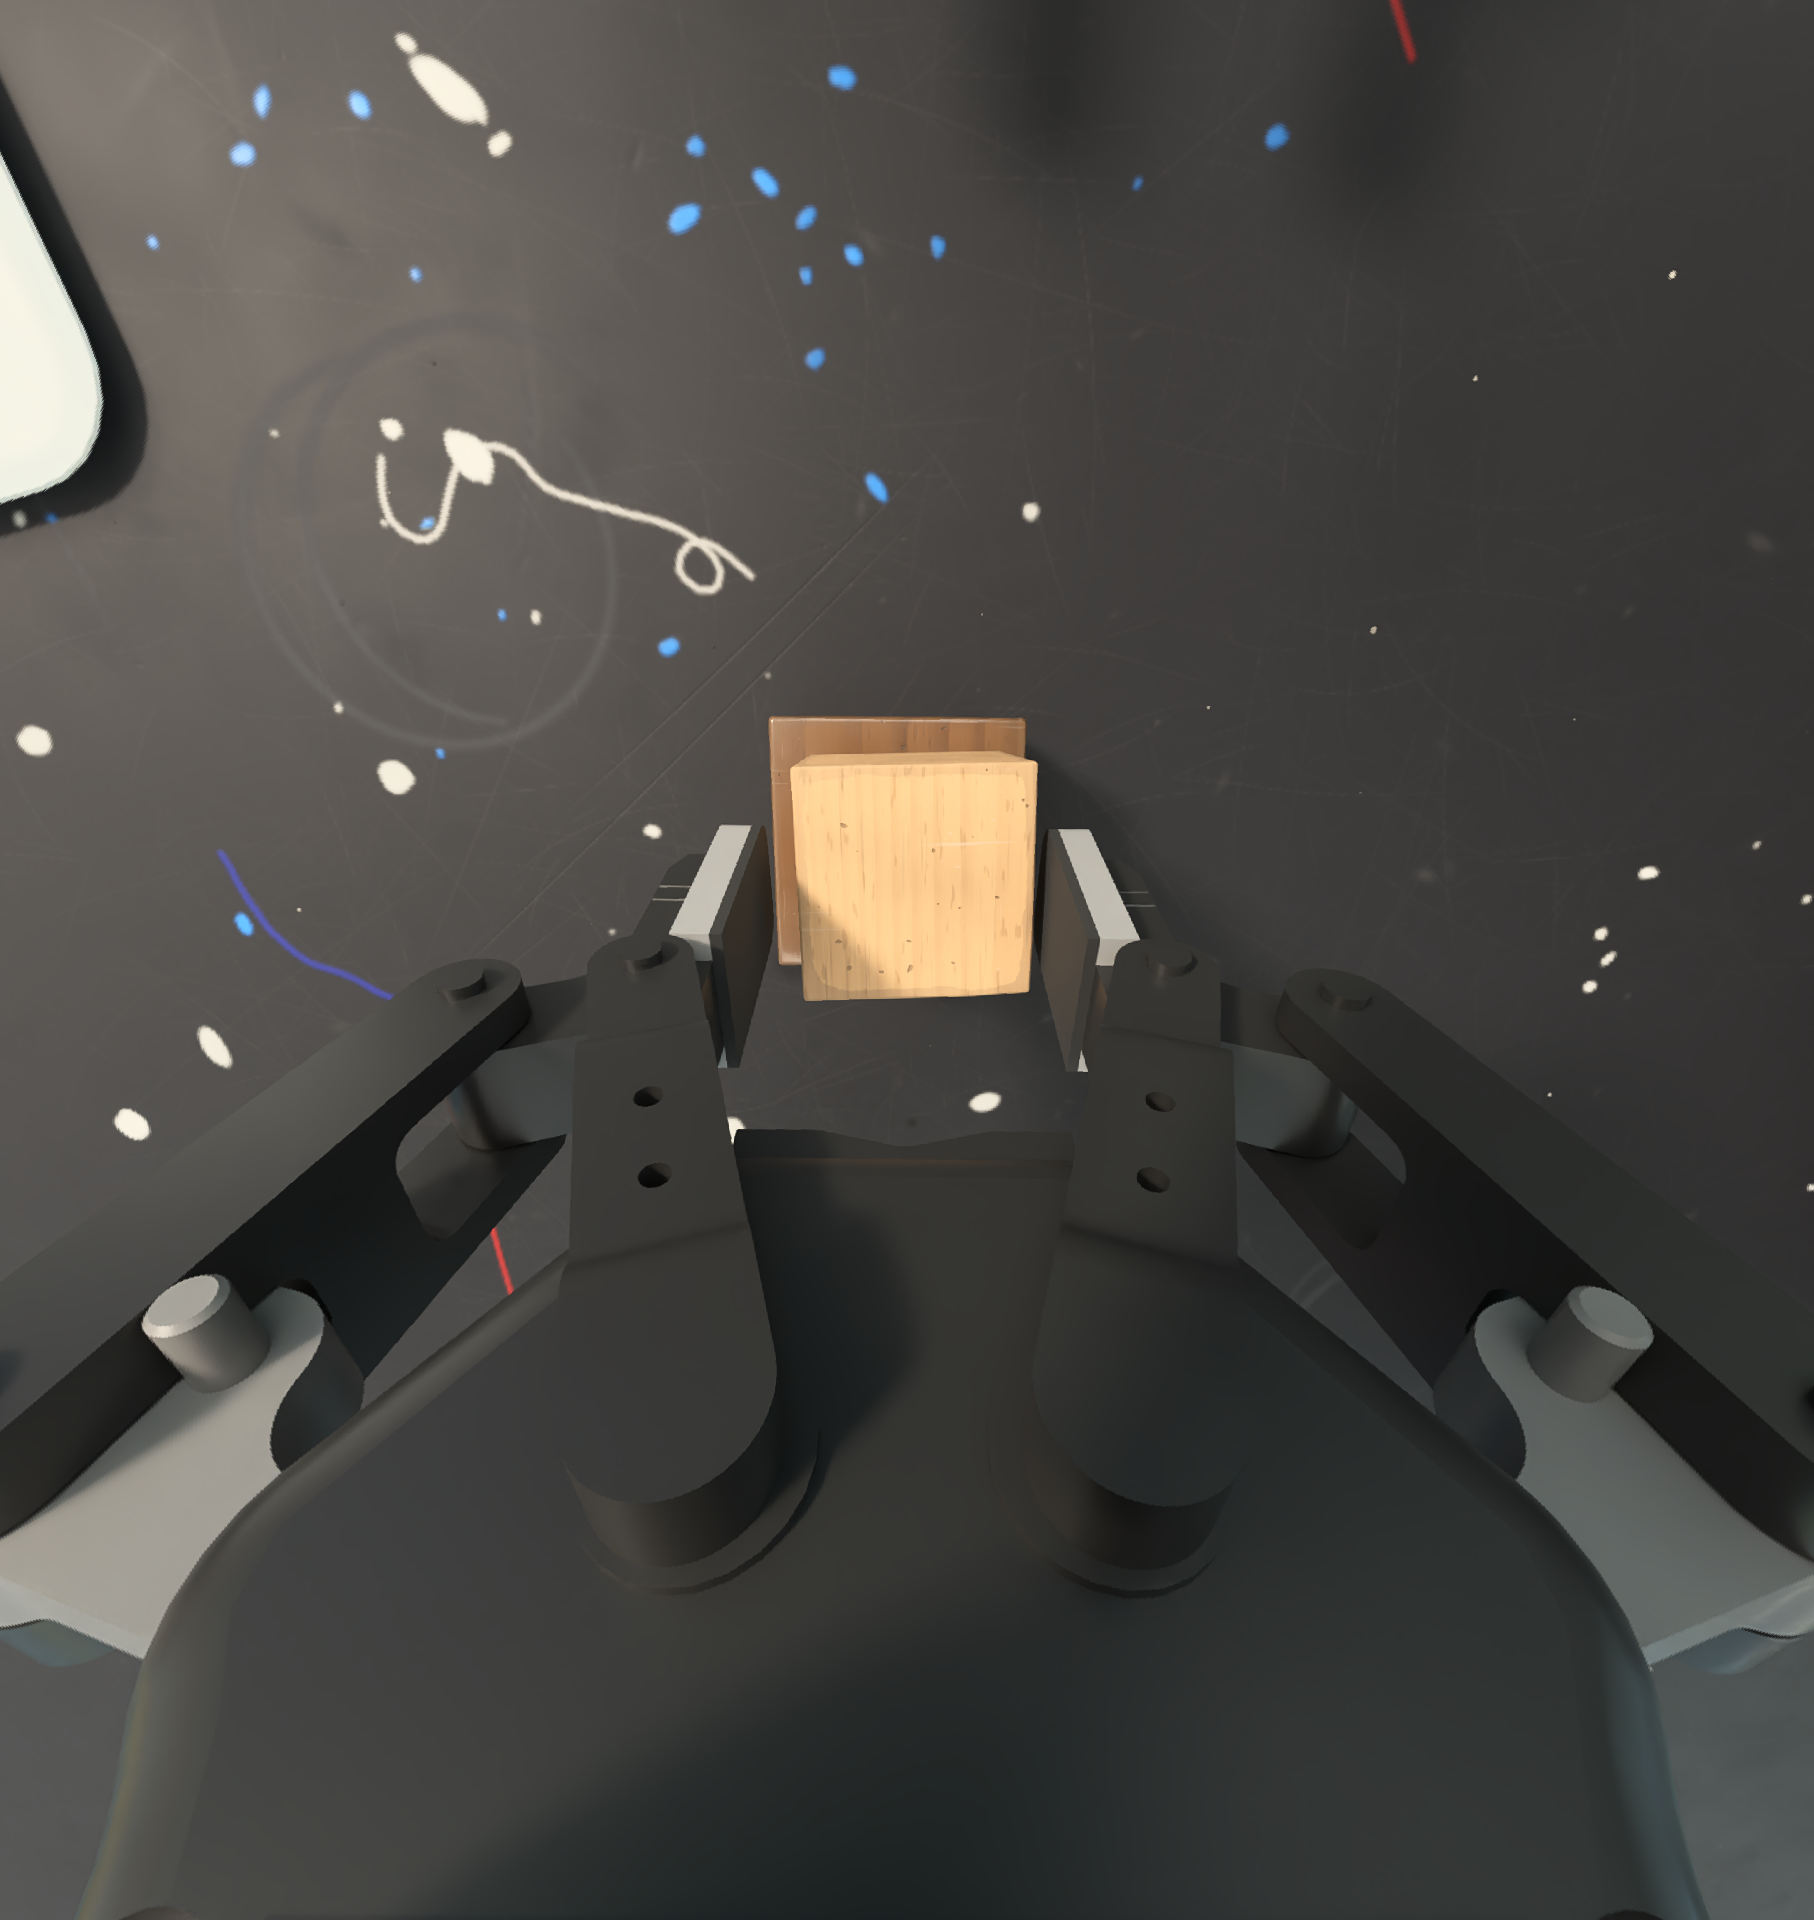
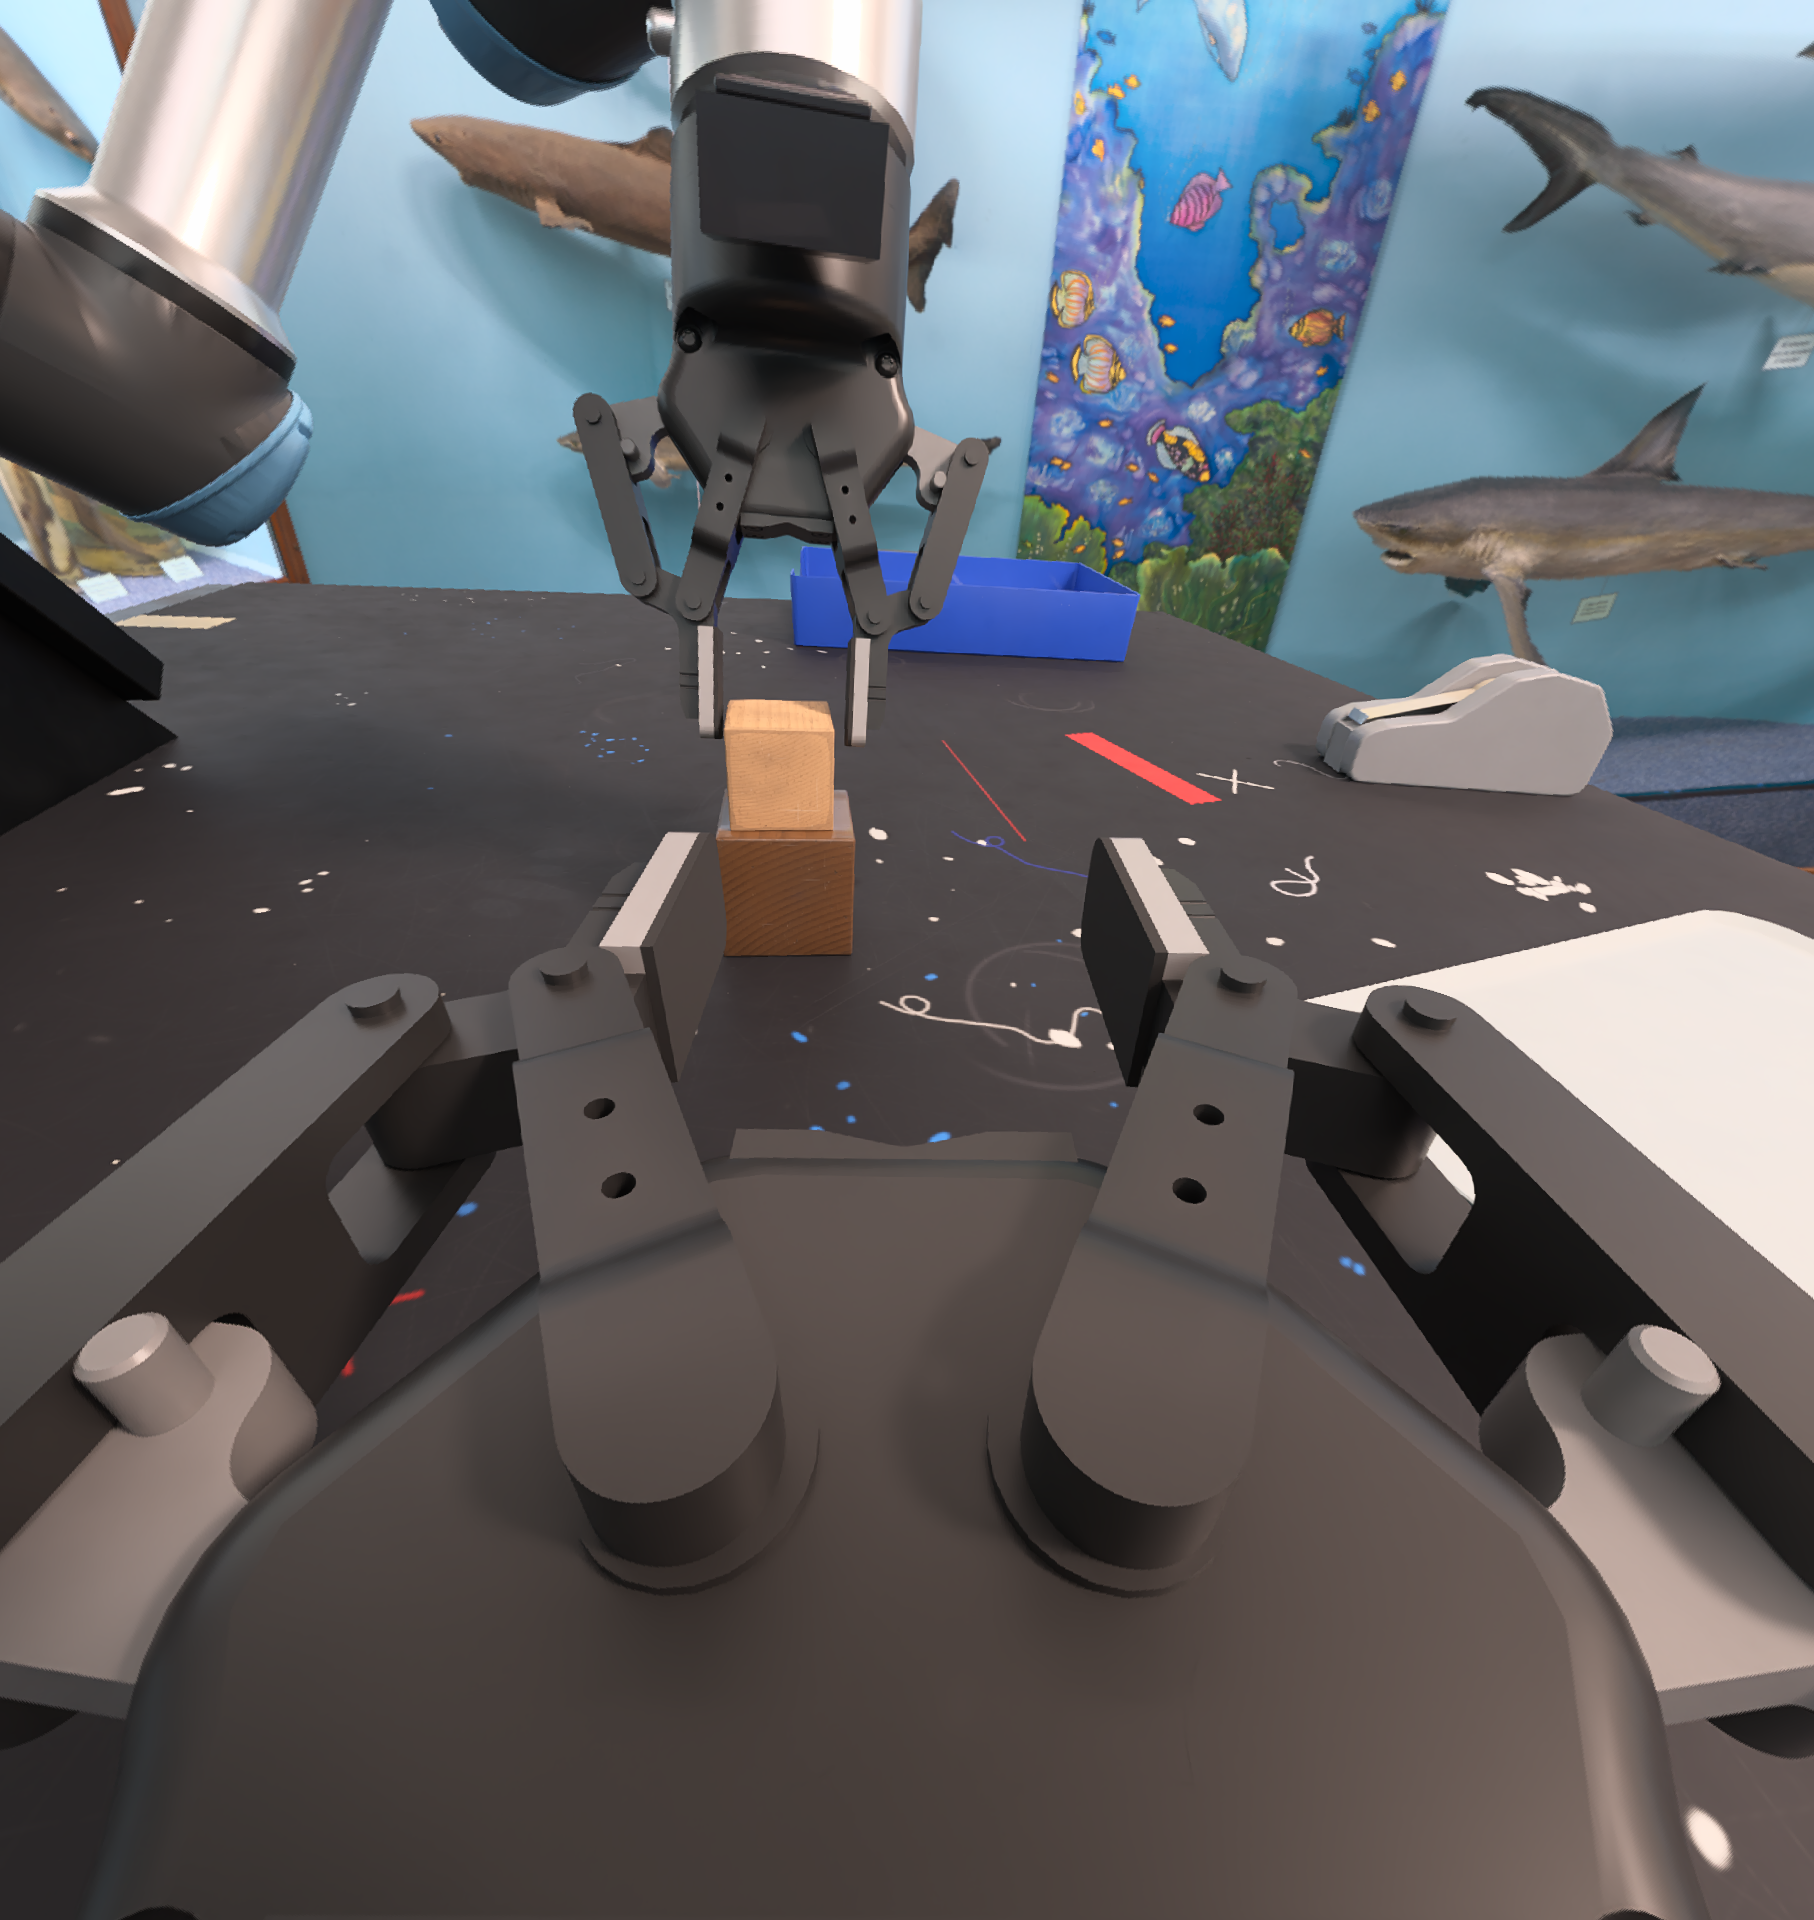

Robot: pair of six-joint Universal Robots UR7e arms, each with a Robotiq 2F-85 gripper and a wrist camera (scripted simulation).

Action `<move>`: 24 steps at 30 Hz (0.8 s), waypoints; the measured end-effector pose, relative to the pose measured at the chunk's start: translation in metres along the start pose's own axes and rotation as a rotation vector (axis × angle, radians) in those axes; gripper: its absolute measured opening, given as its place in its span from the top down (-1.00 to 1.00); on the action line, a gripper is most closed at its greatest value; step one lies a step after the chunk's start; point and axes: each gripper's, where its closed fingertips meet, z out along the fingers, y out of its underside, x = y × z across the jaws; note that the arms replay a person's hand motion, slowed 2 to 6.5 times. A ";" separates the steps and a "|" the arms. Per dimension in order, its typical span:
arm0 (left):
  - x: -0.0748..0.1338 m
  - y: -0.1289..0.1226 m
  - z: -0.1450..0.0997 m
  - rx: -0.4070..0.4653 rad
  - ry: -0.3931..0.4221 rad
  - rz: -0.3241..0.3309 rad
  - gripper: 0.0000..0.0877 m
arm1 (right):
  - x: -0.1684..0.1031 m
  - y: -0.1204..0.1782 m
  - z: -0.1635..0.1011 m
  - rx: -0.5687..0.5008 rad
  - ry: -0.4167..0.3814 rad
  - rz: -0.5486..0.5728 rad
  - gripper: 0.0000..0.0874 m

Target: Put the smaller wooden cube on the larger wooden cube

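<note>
While your left gripper [image 2: 783, 717] hangs straight above the stack, its fingers stand just off either side of the small cube [image 2: 779, 766], a sliver of gap showing, so nothing is held. That cube sits on the large cube [image 2: 787, 891], slightly off-centre. Your right gripper [image 2: 887, 935] waits near the large cube, fingers spread wide and empty. Behind the large cube lies a blue bin [image 2: 996, 613].

Left gripper [image 2: 781, 717] open, pointing down; right gripper [image 2: 887, 935] open
</note>
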 end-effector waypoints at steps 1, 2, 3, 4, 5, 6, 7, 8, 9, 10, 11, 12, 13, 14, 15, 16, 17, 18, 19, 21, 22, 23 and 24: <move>0.000 0.000 0.000 0.000 0.000 -0.001 -0.05 | 0.000 0.000 0.000 0.000 0.000 0.000 -0.41; 0.000 0.000 0.000 0.000 -0.001 -0.001 -0.05 | 0.000 0.000 0.000 0.000 0.000 0.000 -0.41; 0.000 0.000 0.000 0.001 -0.001 -0.001 -0.06 | 0.000 0.000 0.000 0.000 0.000 0.000 -0.40; 0.000 -0.001 -0.001 0.002 -0.002 -0.001 -0.06 | 0.000 0.000 0.000 0.000 0.000 0.000 -0.40; -0.001 -0.001 -0.001 0.003 -0.003 -0.002 -0.08 | 0.000 0.000 0.000 0.001 -0.001 0.001 -0.40; -0.001 -0.001 -0.001 0.005 -0.004 -0.002 -0.10 | 0.000 0.000 0.000 0.001 -0.001 0.000 -0.40; -0.001 -0.001 -0.002 0.006 -0.006 -0.003 -0.12 | 0.000 0.000 0.000 0.001 -0.001 0.000 -0.40; -0.001 -0.002 -0.002 0.006 -0.007 -0.004 -0.13 | 0.000 0.000 0.000 0.001 -0.001 0.000 -0.40; -0.001 -0.002 -0.003 0.006 -0.008 -0.005 -0.15 | 0.000 0.000 0.000 0.001 -0.001 0.000 -0.40; -0.002 -0.001 -0.003 0.006 -0.010 -0.006 -0.17 | 0.000 0.000 0.000 0.001 -0.001 -0.001 -0.40; -0.002 -0.001 -0.004 0.006 -0.012 -0.007 -0.20 | 0.000 0.000 0.000 0.001 -0.001 -0.001 -0.39; -0.002 -0.001 -0.005 0.007 -0.014 -0.008 -0.23 | 0.000 0.000 0.000 0.002 -0.001 -0.001 -0.39; -0.002 -0.001 -0.006 0.008 -0.018 -0.008 -0.26 | 0.000 0.000 0.000 0.002 -0.001 -0.001 -0.39; -0.003 -0.001 -0.007 0.010 -0.022 -0.009 -0.30 | 0.000 0.000 0.000 0.002 -0.001 -0.001 -0.39; -0.003 -0.001 -0.008 0.013 -0.027 -0.011 -0.35 | 0.000 0.000 0.000 0.002 -0.001 -0.001 -0.39; -0.004 0.000 -0.010 0.016 -0.032 -0.013 -0.41 | 0.000 0.000 0.000 0.002 -0.001 -0.001 -0.39; -0.004 0.000 -0.011 0.020 -0.036 -0.016 -0.49 | 0.000 0.000 0.000 0.002 -0.001 -0.001 -0.39; -0.004 0.000 -0.013 0.023 -0.041 -0.019 -0.56 | 0.000 0.000 0.000 0.002 -0.001 -0.001 -0.39; -0.004 0.001 -0.014 0.025 -0.045 -0.024 -0.65 | 0.000 0.000 0.000 0.001 -0.002 -0.001 -0.39; -0.005 0.003 -0.017 0.026 -0.055 -0.034 -0.82 | 0.000 0.000 0.000 0.000 -0.002 -0.002 -0.39; -0.005 0.005 -0.019 0.026 -0.060 -0.040 -0.87 | -0.001 0.000 0.000 0.000 -0.002 -0.002 -0.39; -0.005 0.007 -0.021 0.024 -0.067 -0.045 -0.92 | -0.001 0.000 0.000 -0.001 -0.003 -0.002 -0.39; -0.005 0.009 -0.023 0.023 -0.074 -0.049 -0.94 | -0.001 0.000 0.000 -0.001 -0.003 -0.002 -0.39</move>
